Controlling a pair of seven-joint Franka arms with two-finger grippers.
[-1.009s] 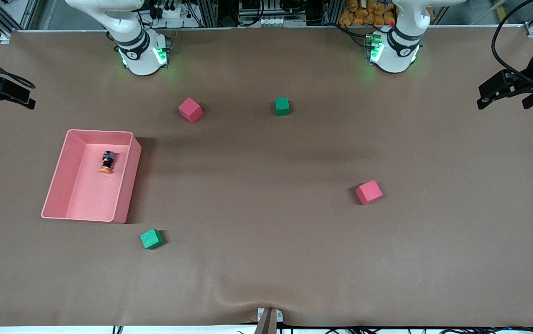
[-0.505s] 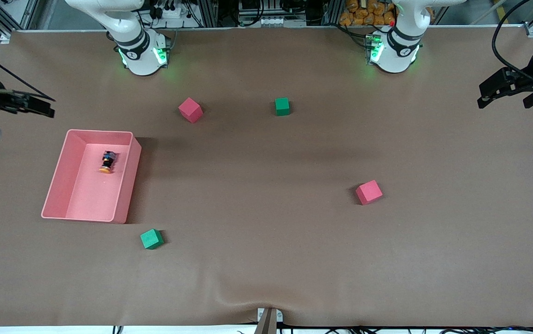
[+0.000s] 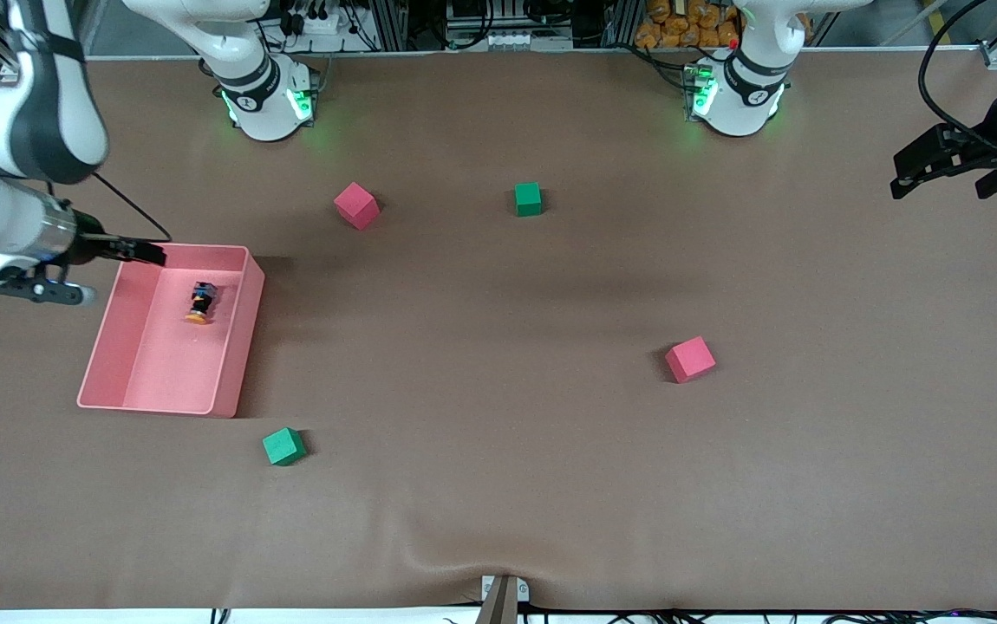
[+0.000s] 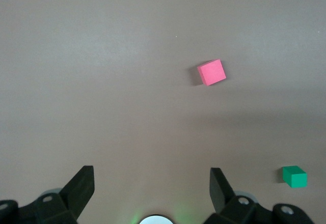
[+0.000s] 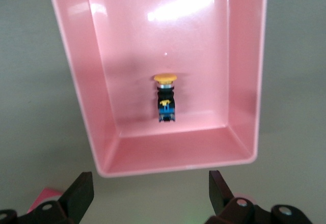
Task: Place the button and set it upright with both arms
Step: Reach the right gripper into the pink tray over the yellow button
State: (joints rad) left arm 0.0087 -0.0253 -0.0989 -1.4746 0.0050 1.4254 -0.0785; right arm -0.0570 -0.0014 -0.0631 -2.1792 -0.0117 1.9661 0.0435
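Note:
The button (image 3: 200, 302) lies on its side in a pink tray (image 3: 243, 347), orange cap toward the front camera. In the right wrist view the button (image 5: 164, 98) shows with its orange cap and black-and-blue body inside the tray (image 5: 76, 96). My right gripper (image 3: 139, 252) is open and empty, in the air over the tray's rim at the end toward the robot bases; its jaws (image 5: 151, 180) stand wide apart. My left gripper (image 3: 919, 165) is open and empty and waits over the left arm's end of the table; its view (image 4: 151, 175) shows a red cube and a green cube on the table.
Two red cubes (image 3: 356, 205) (image 3: 690, 359) and two green cubes (image 3: 528, 198) (image 3: 283, 446) lie scattered on the brown table. The left wrist view shows a red cube (image 4: 212, 72) and a green cube (image 4: 295, 176).
My right arm has swung in from the table's edge and its gripper has come over the tray's rim. The left arm has hardly moved. The button has not moved.

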